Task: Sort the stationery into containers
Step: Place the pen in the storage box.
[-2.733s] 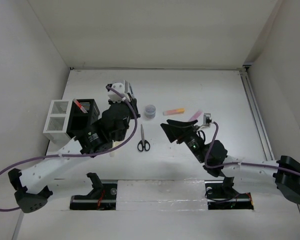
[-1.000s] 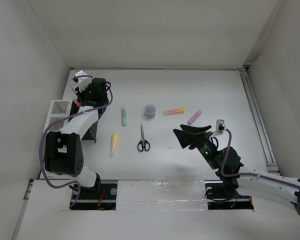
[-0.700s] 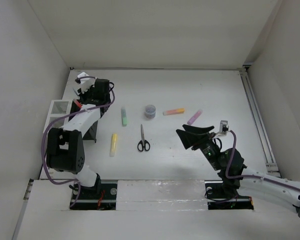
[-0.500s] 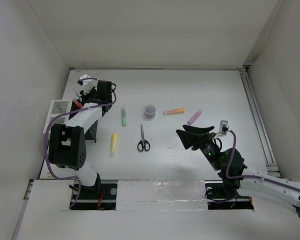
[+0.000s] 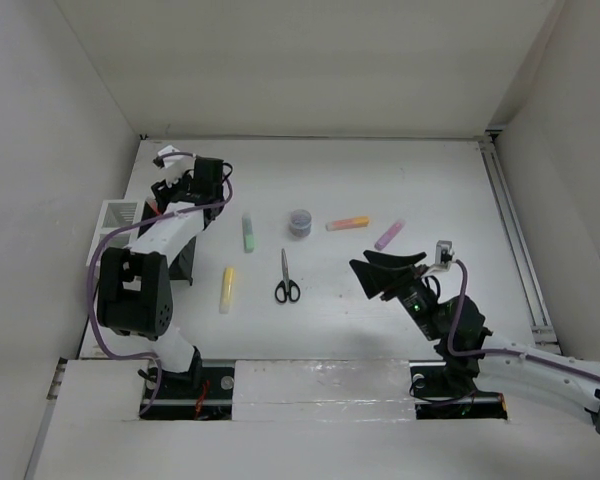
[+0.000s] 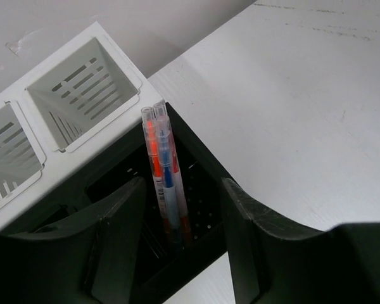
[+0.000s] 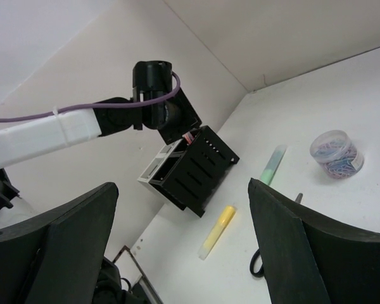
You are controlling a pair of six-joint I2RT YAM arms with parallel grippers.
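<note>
Three thin pens [image 6: 163, 171], orange, blue and red, stand in the black container [image 6: 206, 190] beside the white two-compartment container [image 6: 82, 95]. My left gripper [image 6: 183, 183] is open and empty just above the pens; in the top view it [image 5: 188, 192] is at the back left. On the table lie a green highlighter [image 5: 248, 232], yellow highlighter [image 5: 226, 288], black-handled scissors [image 5: 286, 280], orange highlighter [image 5: 348, 223], purple highlighter [image 5: 389, 234] and a small round tub [image 5: 300, 222]. My right gripper [image 5: 385, 272] is open, empty and raised, right of the scissors.
The white container [image 5: 115, 215] and black container [image 5: 182, 264] stand against the left wall, partly behind the left arm. The right wrist view shows the black container [image 7: 199, 168], yellow highlighter [image 7: 217, 231], green highlighter [image 7: 273, 163] and round tub [image 7: 335, 152]. A rail runs along the right edge.
The left arm has swung from high over the containers to the back left, uncovering the green and yellow highlighters, then edged right. The right gripper has drawn back to the right.
</note>
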